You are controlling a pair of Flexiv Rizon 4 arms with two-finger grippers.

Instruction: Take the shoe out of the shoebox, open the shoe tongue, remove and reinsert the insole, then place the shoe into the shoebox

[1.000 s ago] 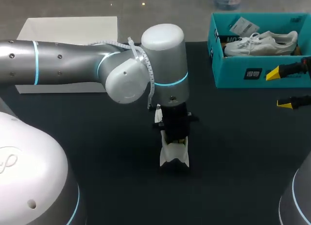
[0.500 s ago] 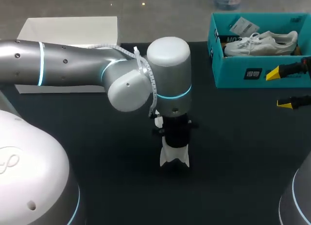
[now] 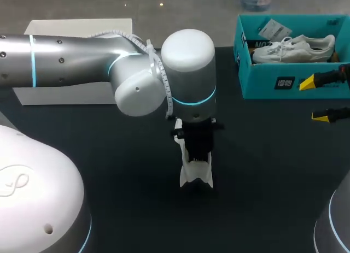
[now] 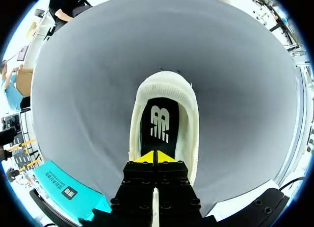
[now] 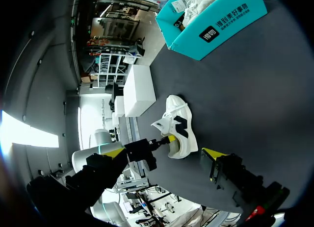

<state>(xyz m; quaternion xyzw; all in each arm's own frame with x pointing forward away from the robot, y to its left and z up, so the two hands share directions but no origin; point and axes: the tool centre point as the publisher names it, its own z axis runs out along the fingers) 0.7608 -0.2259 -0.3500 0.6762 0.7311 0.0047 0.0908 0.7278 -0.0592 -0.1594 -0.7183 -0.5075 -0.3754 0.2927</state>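
Two shoes are seen: table shoe (image 4: 192, 120) under the pressed-together left gripper (image 4: 156, 157), boxed shoe (image 3: 292, 48) in one shoebox (image 3: 284, 81); right gripper (image 3: 317, 100) is held spread.

White low sneaker (image 3: 196, 175) (image 4: 141, 120) (image 5: 178, 128) with a black side logo sits upright on its sole on the dark table, well apart from the teal shoebox (image 3: 284, 82) (image 5: 216, 27) and off the box's front-left corner. Black insole (image 4: 159, 123) with a white logo lies flat inside, seen through the open collar. The shoebox is open and lidless, standing at the table's far right edge, with a second white laced sneaker (image 3: 294, 47) lying inside it.
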